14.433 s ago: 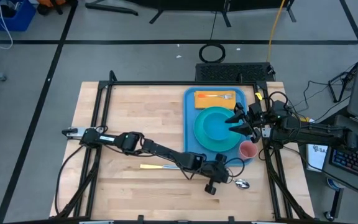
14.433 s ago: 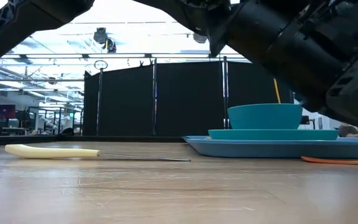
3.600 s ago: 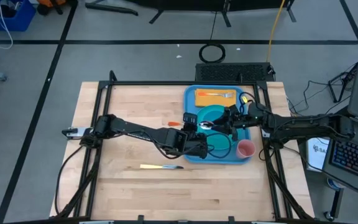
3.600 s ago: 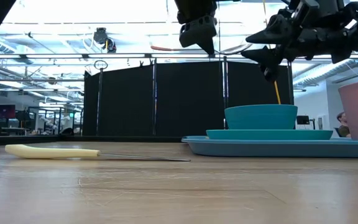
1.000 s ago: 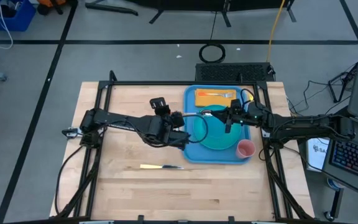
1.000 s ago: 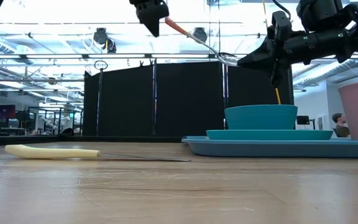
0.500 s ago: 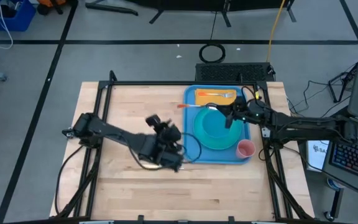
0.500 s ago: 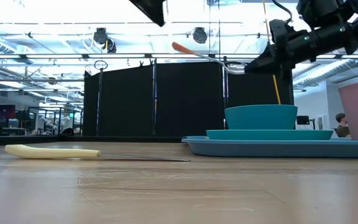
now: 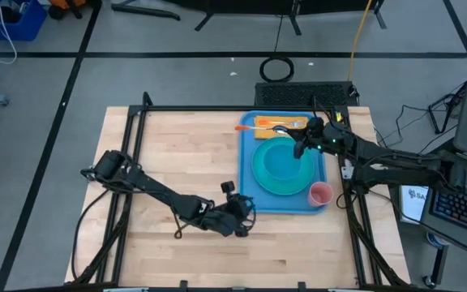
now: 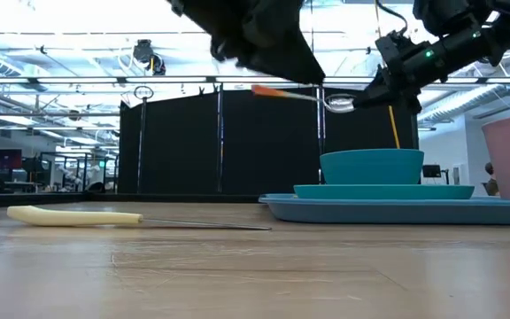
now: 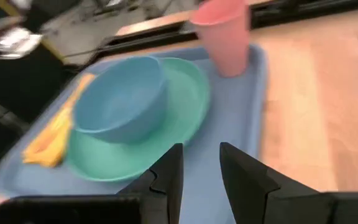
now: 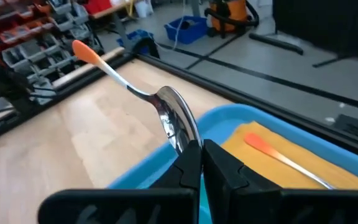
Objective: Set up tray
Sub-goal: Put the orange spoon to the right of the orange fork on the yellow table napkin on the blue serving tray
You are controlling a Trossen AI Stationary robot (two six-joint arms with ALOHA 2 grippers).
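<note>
The blue tray (image 9: 248,162) lies at the table's far right. It carries a turquoise bowl (image 11: 122,99) on a turquoise plate (image 9: 267,180), a pink cup (image 9: 322,195), and an orange napkin (image 9: 267,130) with a fork. My right gripper (image 9: 302,144) hovers over the tray's far part, shut on a spoon (image 10: 326,100) with an orange-tipped handle (image 12: 82,51). My left gripper (image 11: 199,168) is open at the tray's near left corner, pointing at the tray. A cream-handled knife (image 10: 78,215) lies flat on the table. My right gripper pinches the tip of the spoon's bowl (image 12: 182,135) between its two fingers. The spoon is lifted clear above the tray, about level. Its handle points away from the fingers toward the table's left.
Bare wood fills the table's left half (image 9: 169,154). A black frame rail (image 9: 136,138) runs along the table's edges. My left arm (image 9: 152,191) stretches low across the near middle of the table.
My left gripper has drawn off from the spoon's handle and swung toward the table's near edge, ending by the tray's near left corner. My right gripper has carried the spoon toward the far edge; the handle, slanting up before, now lies about level.
</note>
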